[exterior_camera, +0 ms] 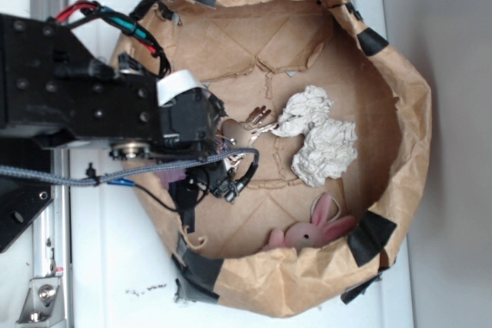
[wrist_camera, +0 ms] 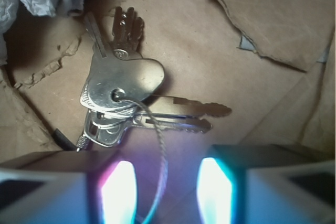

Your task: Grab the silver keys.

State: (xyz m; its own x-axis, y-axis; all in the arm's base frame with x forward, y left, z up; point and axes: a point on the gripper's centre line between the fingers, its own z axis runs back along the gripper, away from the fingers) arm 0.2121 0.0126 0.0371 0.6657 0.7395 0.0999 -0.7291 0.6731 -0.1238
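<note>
We found the silver keys (wrist_camera: pixel 123 90) lying flat on the cardboard floor (wrist_camera: pixel 220 61) of the paper-walled bin (exterior_camera: pixel 407 113), just beside the crumpled paper wad (exterior_camera: pixel 319 140). The gripper (wrist_camera: pixel 167 190) hovered above them with jaws spread, nothing pinched (the wire ring loop ran between the pads). We judged the approach done, with descent, closing and lift left. The pink bunny (exterior_camera: pixel 311 232) sat apart by the wall. The bin rested on a white worktop (exterior_camera: pixel 100 282).
</note>
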